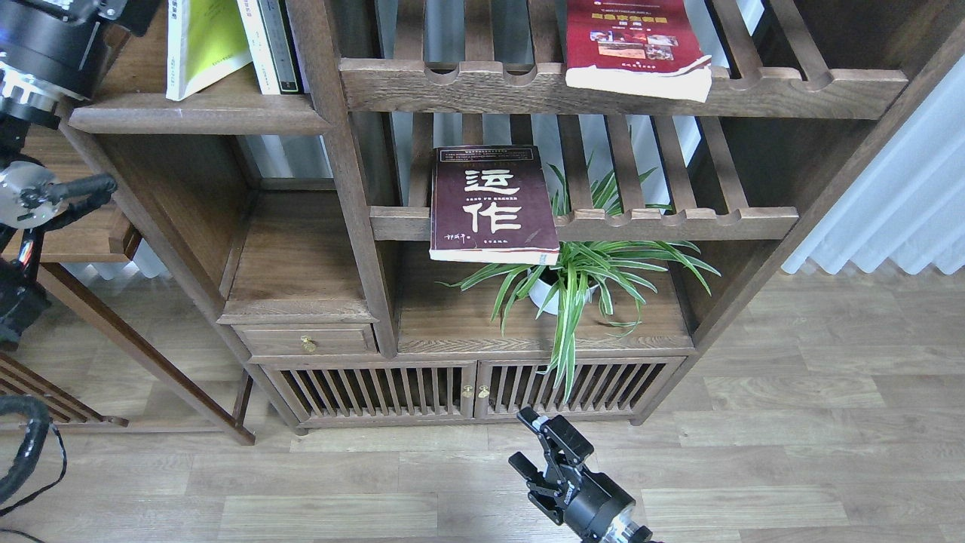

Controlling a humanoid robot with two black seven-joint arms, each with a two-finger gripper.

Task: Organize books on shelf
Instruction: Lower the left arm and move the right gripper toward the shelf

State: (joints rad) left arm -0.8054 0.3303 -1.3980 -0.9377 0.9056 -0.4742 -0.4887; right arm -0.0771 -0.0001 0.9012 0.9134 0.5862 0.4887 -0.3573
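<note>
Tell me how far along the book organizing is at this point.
Done: the yellow-green and white book stands on the solid shelf at upper left. In hand: nothing; the right gripper is open and empty, low before the cabinet, and the left gripper holds no book. Left: the maroon book and the red book lie on the slatted racks.

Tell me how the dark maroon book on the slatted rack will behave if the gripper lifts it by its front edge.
The dark maroon book looks like a thin paperback, so it may bend. It overhangs the slatted rack, so a push could tip it forward onto the spider plant.
</note>
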